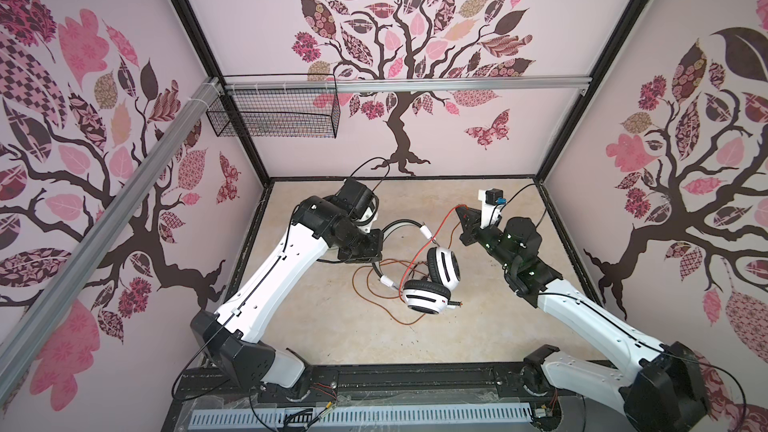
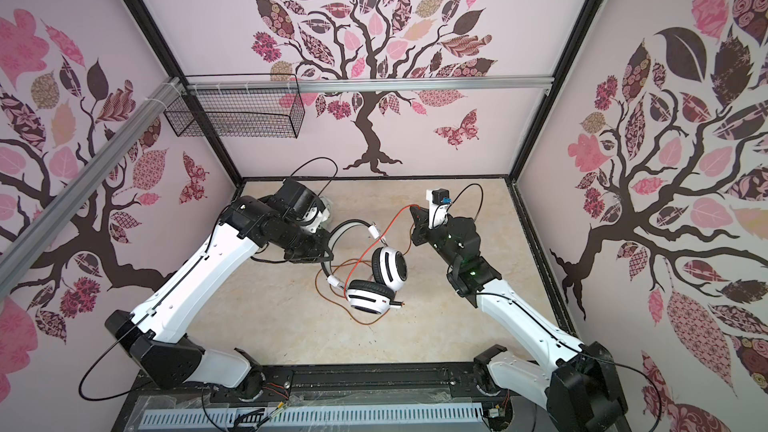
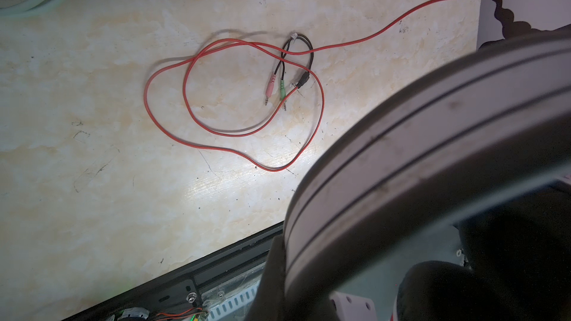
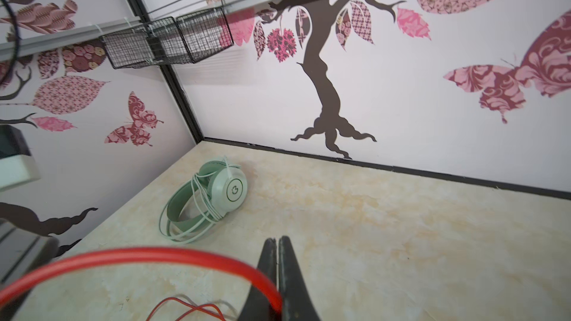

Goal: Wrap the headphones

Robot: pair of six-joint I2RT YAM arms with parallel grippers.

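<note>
With left gripper clamped on band of striped headphones and right gripper pinching orange-red cord, pull taut rightward, then loop round cups without dragging them.

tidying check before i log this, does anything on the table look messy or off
Yes: the red cord of the white headphones sprawls in loose crossing loops on the table, plugs lying free, one stretch pinched in the right end effector. The mint-green headphones have their cord wound round them.

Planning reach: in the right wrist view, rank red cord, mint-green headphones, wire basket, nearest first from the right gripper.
1. red cord: pinched in the right gripper.
2. mint-green headphones: lying on the table.
3. wire basket: high on wall.
</note>
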